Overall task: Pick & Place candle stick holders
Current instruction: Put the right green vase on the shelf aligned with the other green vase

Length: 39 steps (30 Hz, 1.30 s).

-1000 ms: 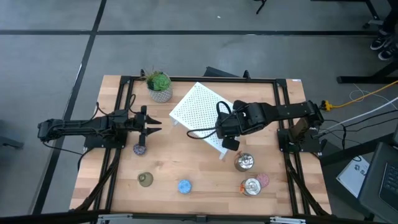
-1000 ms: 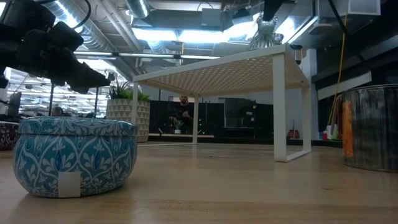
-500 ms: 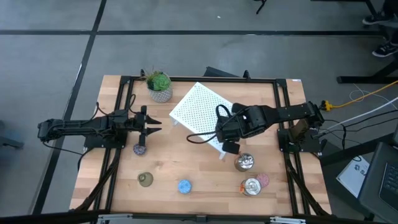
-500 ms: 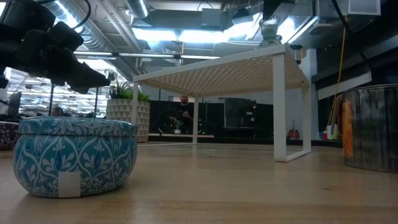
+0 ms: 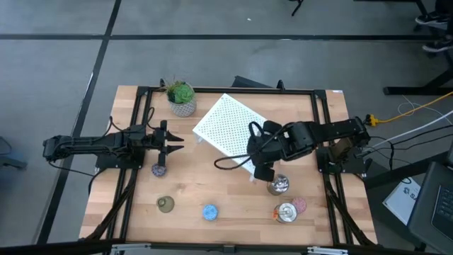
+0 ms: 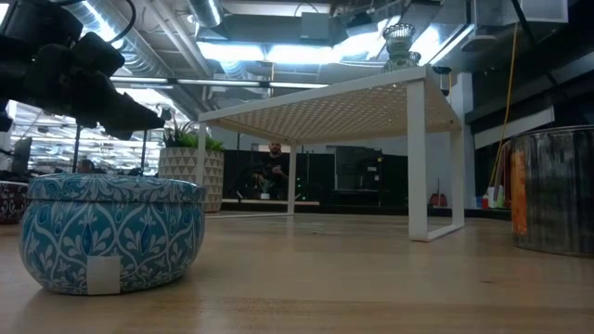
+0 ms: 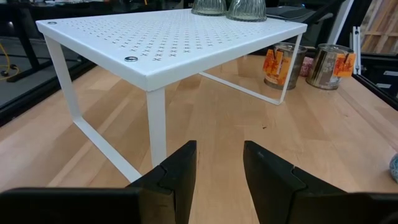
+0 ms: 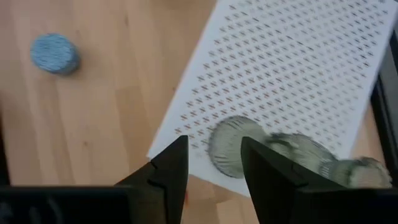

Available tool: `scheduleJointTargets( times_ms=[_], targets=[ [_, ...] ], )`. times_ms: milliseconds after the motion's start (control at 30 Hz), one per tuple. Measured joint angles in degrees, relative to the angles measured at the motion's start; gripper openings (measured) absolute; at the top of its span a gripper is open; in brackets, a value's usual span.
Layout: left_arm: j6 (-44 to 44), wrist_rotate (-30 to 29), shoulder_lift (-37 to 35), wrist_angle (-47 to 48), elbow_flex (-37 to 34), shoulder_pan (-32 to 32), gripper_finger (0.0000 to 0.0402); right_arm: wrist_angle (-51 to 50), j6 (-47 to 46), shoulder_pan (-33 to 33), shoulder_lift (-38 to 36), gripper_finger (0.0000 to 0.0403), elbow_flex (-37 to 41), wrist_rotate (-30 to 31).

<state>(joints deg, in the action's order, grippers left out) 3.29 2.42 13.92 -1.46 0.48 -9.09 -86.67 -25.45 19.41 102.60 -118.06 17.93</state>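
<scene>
The right gripper (image 8: 211,171) has let go and lifted back — jaws parted, empty. The green holder (image 8: 231,148) stands below it on the stand (image 5: 225,126) — placement looks done. The left gripper (image 5: 172,139) waits, part-open.

Wooden table (image 5: 212,177), white perforated stand (image 5: 225,126), potted plant (image 5: 181,98), blue holder (image 5: 209,212)

Two dark jointed arms (image 5: 99,145), black cables looping off the right one (image 5: 325,133).
</scene>
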Motion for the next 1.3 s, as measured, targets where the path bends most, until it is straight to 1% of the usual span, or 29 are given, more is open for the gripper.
scheduleJointTargets(
  times_ms=[100,233,333,467,567,667,767,833,1033,1300],
  targets=[
    [0.00,0.00,-0.01,0.00,-0.01,-0.02,0.0128,1.68,-0.73,1.43,0.25,0.0141,0.63,0.00],
    [0.00,0.00,0.01,0.02,-0.01,0.00,0.0128,3.88,-1.14,3.91,1.78,0.0110,2.66,0.30],
    [0.00,0.02,0.01,0.01,0.01,-0.02,0.0127,6.32,-2.60,5.97,2.88,0.0077,5.33,3.59],
    [0.00,0.00,0.01,0.03,0.00,0.00,0.0128,8.26,-9.69,8.24,3.57,0.0040,10.85,7.45],
    [0.00,0.00,0.01,0.00,0.00,-0.01,0.0128,11.46,-15.28,9.35,3.31,0.0025,15.06,10.68],
    [0.00,0.00,0.01,-0.02,-0.01,-0.02,0.0127,14.77,-19.09,9.73,3.18,0.0018,17.52,14.11],
    [0.00,0.00,0.00,-0.02,0.00,0.00,0.0128,14.95,-22.92,9.91,3.14,0.0016,18.99,18.17],
    [0.00,0.00,0.00,-0.02,-0.01,0.00,0.0127,14.76,-25.34,9.91,3.09,0.0016,20.07,19.66],
    [0.00,0.01,0.01,-0.02,-0.01,-0.01,0.0128,14.45,-29.62,9.80,3.09,0.0016,22.70,19.84],
    [0.00,0.00,0.01,-0.02,0.00,0.00,0.0127,12.50,-29.83,8.23,3.05,0.0016,22.84,21.07]
  ],
)
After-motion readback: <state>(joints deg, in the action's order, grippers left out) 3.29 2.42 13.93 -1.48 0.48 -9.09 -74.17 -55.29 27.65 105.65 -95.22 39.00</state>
